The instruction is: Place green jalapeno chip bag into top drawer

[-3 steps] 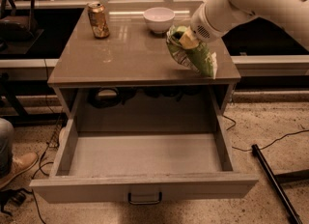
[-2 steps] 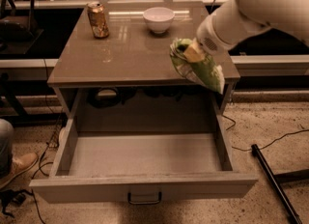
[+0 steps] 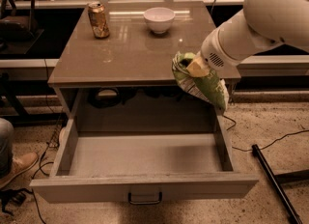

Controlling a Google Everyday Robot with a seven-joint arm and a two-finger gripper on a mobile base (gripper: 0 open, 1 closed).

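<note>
My gripper [image 3: 194,67] is shut on the green jalapeno chip bag [image 3: 200,83], a crinkled light-green foil bag that hangs tilted from the fingers. The bag is in the air at the cabinet top's front right edge, above the back right part of the top drawer [image 3: 145,158]. The drawer is pulled fully open, its grey inside bare but for dark things at the back, with a dark loop handle [image 3: 144,200] at the middle of its front. My white arm comes in from the upper right.
A drinks can [image 3: 98,20] and a white bowl [image 3: 159,19] stand at the back of the cabinet top [image 3: 116,54]. A person's shoe [image 3: 17,166] is at the left on the floor. A black pole [image 3: 273,182] and cables lie on the floor at the right.
The arm has carried the bag down and toward the front, from over the cabinet top's right side to its front edge above the open drawer.
</note>
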